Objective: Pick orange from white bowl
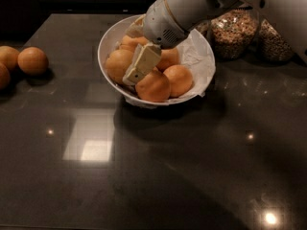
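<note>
The white bowl [103, 46], lined with crumpled white paper, stands at the back middle of the dark countertop. It holds several oranges. A paler, duller orange [117, 64] lies at its left side, a brighter one [153, 87] at the front and another [179, 79] at the right. My gripper [139, 64] reaches down into the bowl from the upper right. Its tip sits among the fruit, between the left orange and the front one, touching or nearly touching both. The arm partly hides the oranges at the back of the bowl.
Three loose oranges [31, 60] lie at the countertop's left edge. Two glass jars of grain [234, 31] stand behind the bowl at the right, under the arm. The dark glossy countertop [158, 176] stretches out in front of the bowl.
</note>
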Motion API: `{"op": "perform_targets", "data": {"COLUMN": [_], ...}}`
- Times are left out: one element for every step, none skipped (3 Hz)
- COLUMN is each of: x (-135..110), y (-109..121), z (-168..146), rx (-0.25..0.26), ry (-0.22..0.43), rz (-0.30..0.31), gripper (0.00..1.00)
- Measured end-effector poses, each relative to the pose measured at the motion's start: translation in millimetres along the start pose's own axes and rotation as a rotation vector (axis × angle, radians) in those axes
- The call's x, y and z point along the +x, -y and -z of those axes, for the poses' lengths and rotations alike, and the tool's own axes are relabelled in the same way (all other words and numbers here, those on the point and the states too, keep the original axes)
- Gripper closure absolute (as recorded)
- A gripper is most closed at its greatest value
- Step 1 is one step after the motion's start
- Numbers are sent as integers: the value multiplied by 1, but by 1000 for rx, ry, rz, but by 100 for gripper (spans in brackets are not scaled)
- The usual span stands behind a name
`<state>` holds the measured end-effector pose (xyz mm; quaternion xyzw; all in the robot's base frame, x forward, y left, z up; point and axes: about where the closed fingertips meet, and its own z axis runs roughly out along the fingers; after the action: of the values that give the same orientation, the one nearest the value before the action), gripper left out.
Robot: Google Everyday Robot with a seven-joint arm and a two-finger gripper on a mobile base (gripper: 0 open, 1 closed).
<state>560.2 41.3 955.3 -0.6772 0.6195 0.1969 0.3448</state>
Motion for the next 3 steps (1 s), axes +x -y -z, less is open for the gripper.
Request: {"op": "perform_targets", "data": {"x": [1,2,4], "y": [0,1,1], "z": [0,-1,-8], "rx": [0,3,-8], "ry": [1,2,-2], "rz": [-4,-11,-16], "gripper": [22,29,28]}}
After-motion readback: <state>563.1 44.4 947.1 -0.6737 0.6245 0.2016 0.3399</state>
